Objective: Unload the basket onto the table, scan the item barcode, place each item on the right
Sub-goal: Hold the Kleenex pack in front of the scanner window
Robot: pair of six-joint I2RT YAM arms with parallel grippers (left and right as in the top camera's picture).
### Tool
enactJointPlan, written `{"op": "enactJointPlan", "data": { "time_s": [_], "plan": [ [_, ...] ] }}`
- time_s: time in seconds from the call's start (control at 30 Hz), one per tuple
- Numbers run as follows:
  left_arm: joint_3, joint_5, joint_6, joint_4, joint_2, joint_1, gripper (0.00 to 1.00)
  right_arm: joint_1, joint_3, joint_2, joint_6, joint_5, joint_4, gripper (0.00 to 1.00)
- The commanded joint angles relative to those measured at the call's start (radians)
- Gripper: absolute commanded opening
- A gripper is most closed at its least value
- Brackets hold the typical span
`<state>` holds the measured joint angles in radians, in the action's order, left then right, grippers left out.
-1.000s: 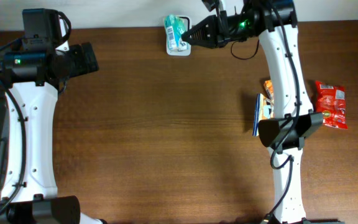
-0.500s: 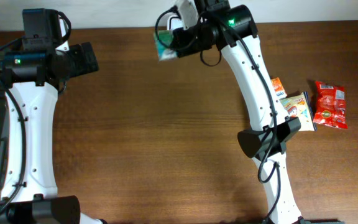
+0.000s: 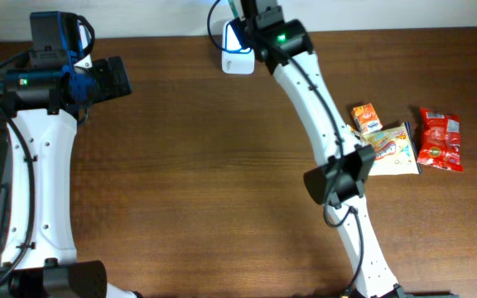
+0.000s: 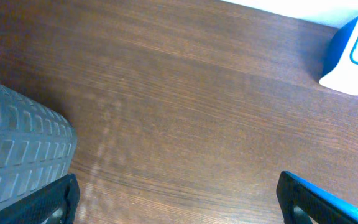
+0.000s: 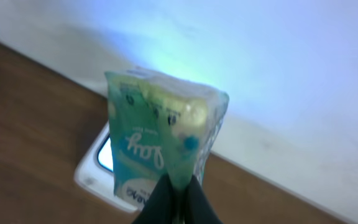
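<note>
Table (image 3: pixel 222 165): scanner (image 5: pixel 98 171) is seen just beyond the right pincer (image 5: pixel 178 190), near the far edge. Green packet (image 5: pixel 160 130) is pinched at its lower edge only and held upright over the scanner. Left pincer (image 4: pixel 176 186) is spread wide, empty, well apart. No barcode can be made out.

Risks:
1. Packet may be swung or slipped out of so thin a grip.
2. Code may be faced away from the window, so no read is obtained.
3. Soft film may be creased across the code.
</note>
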<state>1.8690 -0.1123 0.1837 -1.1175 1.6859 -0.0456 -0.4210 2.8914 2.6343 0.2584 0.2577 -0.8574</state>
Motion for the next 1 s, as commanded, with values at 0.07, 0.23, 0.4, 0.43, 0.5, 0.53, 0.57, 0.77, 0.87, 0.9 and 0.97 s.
{"op": "enactJointPlan", "data": {
  "time_s": [0.07,0.23,0.4,0.43,0.5,0.53,0.57,0.77,0.87,0.9,0.97],
  "plan": [
    [-0.004,0.000,-0.005,0.001,0.002,-0.001,0.99,-0.004,-0.004,0.090,0.190,0.055,0.131,0.04],
    [-0.004,0.000,-0.005,0.001,0.002,-0.001,0.99,-0.004,-0.004,0.125,0.238,0.116,0.204,0.04],
    [-0.004,0.000,-0.005,0.001,0.002,-0.001,0.99,-0.007,-0.005,0.155,0.368,0.178,0.248,0.04],
    [-0.004,0.000,-0.005,0.001,0.002,-0.001,0.99,-0.010,-0.005,0.155,0.371,0.189,0.249,0.04],
    [-0.004,0.000,-0.005,0.001,0.002,-0.001,0.99,-0.014,-0.005,0.157,0.375,0.216,0.254,0.04],
    [-0.004,0.000,-0.005,0.001,0.002,-0.001,0.99,-0.017,-0.005,0.158,0.392,0.230,0.254,0.04],
    [-0.004,0.000,-0.005,0.001,0.002,-0.001,0.99,-0.018,-0.005,0.163,0.411,0.230,0.256,0.04],
    [-0.004,0.000,-0.005,0.001,0.002,-0.001,0.99,-0.025,-0.049,0.174,0.550,0.225,0.301,0.04],
    [-0.004,0.000,-0.005,0.001,0.002,-0.001,0.99,-0.038,-0.072,0.174,0.603,0.225,0.303,0.04],
    [-0.004,0.000,-0.005,0.001,0.002,-0.001,0.99,-0.041,-0.084,0.174,0.606,0.224,0.304,0.04],
    [-0.004,0.000,-0.005,0.001,0.002,-0.001,0.99,-0.045,-0.113,0.174,0.606,0.221,0.308,0.04]
  ]
}}
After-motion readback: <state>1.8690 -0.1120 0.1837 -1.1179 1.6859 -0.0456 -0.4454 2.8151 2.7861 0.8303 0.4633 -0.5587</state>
